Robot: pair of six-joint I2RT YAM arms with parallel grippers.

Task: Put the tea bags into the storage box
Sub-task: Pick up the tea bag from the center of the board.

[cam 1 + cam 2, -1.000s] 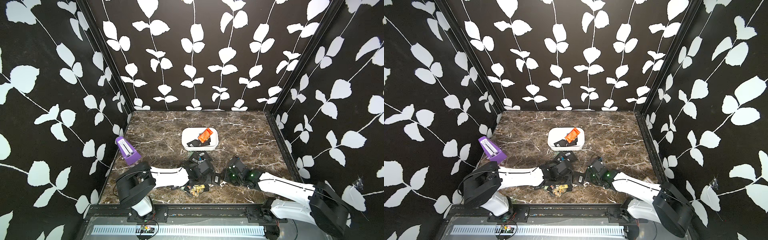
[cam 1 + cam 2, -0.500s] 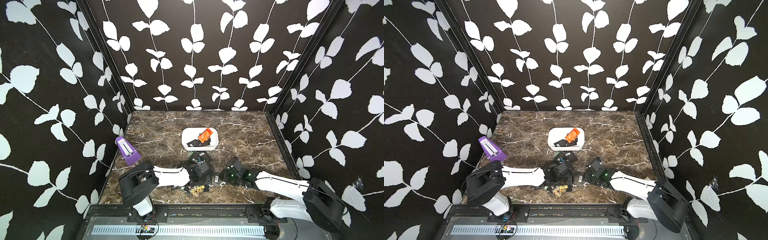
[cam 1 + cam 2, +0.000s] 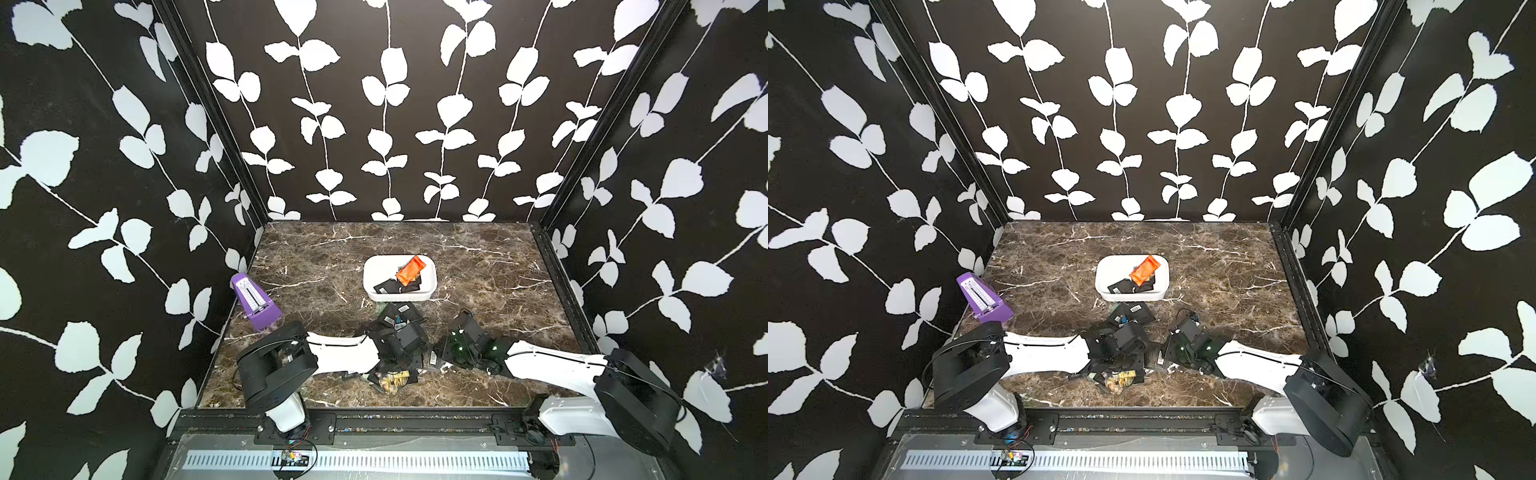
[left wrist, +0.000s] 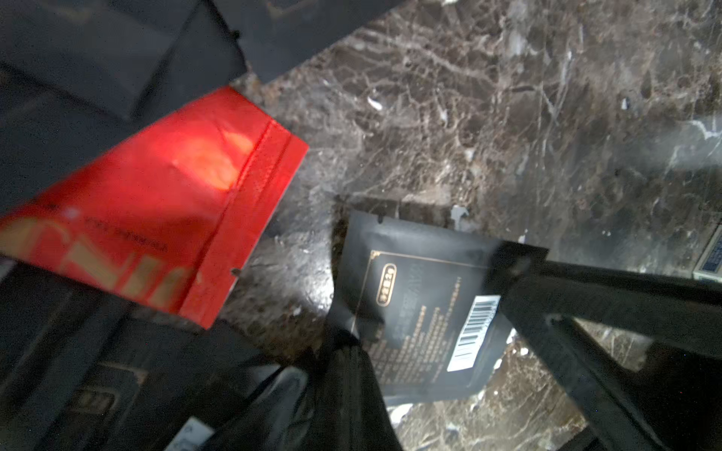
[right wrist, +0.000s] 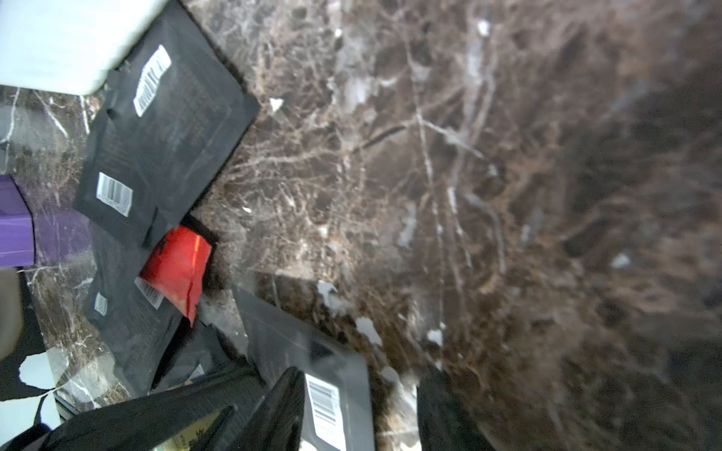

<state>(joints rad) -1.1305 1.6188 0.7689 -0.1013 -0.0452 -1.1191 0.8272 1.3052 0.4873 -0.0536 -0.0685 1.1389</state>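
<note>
— What is seen of the room?
— Three walls are papered in black with white leafy vines. The tabletop is finished in dark brown marble with white veins, and a slotted metal rail is fixed in front of its near edge.

— Where is the storage box placed?
— The storage box is set near the middle of the tabletop in both top views. An orange tea bag is propped over black tea bags inside it.

— And the others?
— More tea bags are heaped on the tabletop between the box and the near edge, partly covered by the two arms. A yellow tea bag is seen at the heap's near side. A purple metronome is stood by the wall on the left arm's side, well apart from the box.

— How are the grippers found?
— The left gripper is pressed together. The corner of a barcoded tea bag is met at its tip, and whether it is pinched cannot be told. A red tea bag is seen just beside. The right gripper is spread low over the heap.
</note>
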